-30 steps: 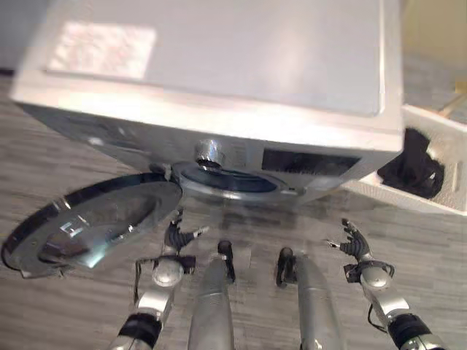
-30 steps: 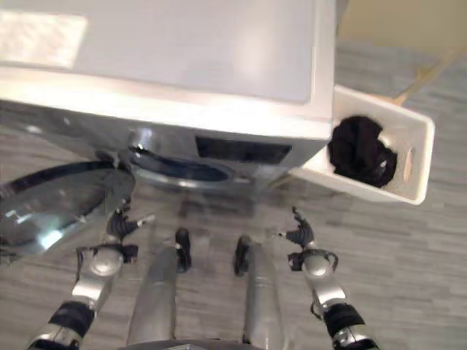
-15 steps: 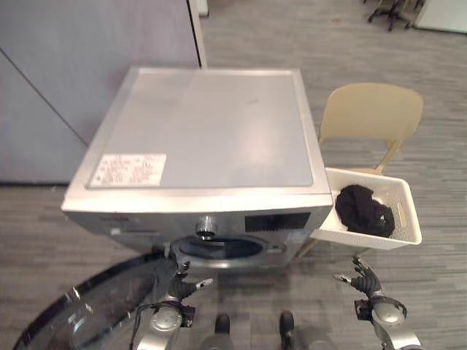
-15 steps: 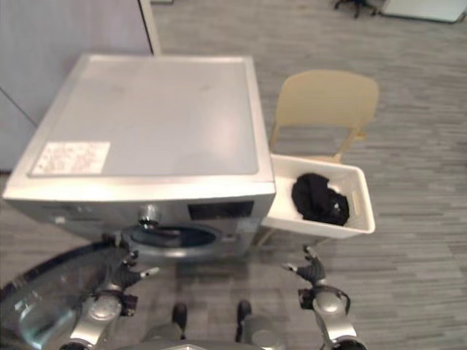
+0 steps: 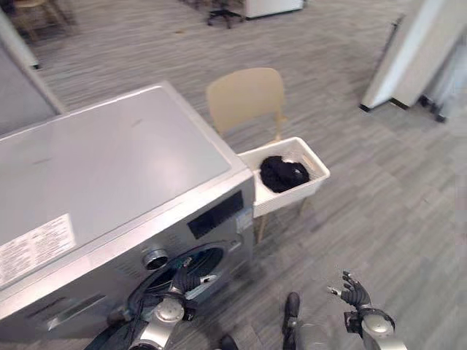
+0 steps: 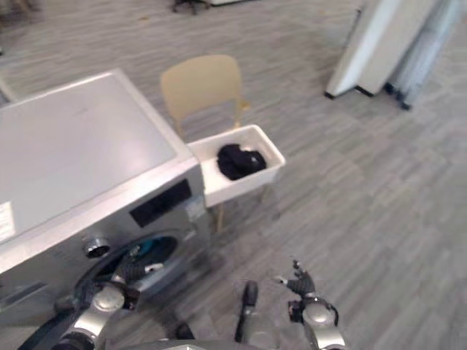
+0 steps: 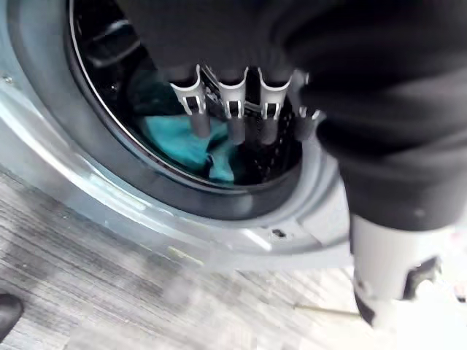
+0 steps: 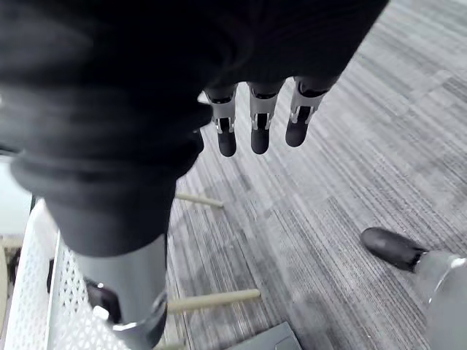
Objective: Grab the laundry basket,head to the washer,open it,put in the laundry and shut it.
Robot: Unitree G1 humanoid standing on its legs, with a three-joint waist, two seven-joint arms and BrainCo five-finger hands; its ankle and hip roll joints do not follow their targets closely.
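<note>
The left hand (image 5: 182, 281) is held, fingers relaxed, at the washer (image 5: 109, 211) mouth, teal cloth inside. The basket (image 5: 288, 179) with dark laundry (image 5: 284, 173) is set on the chair (image 5: 244, 98), nearer the empty, slack right hand (image 5: 354, 292). Since the earlier frame, the view has swung right and both hands have risen.

Washer (image 5: 109, 175): silver-grey front-loader, flat top, round port open toward the floor side. Drum (image 7: 219, 138) dark inside, teal cloth (image 7: 186, 142) lying in its lower part. Laundry basket (image 5: 303, 191): white, rectangular, perforated walls, level, just beside the washer's right front corner, before a tan chair. Black laundry (image 5: 284, 173) bunched inside it.
</note>
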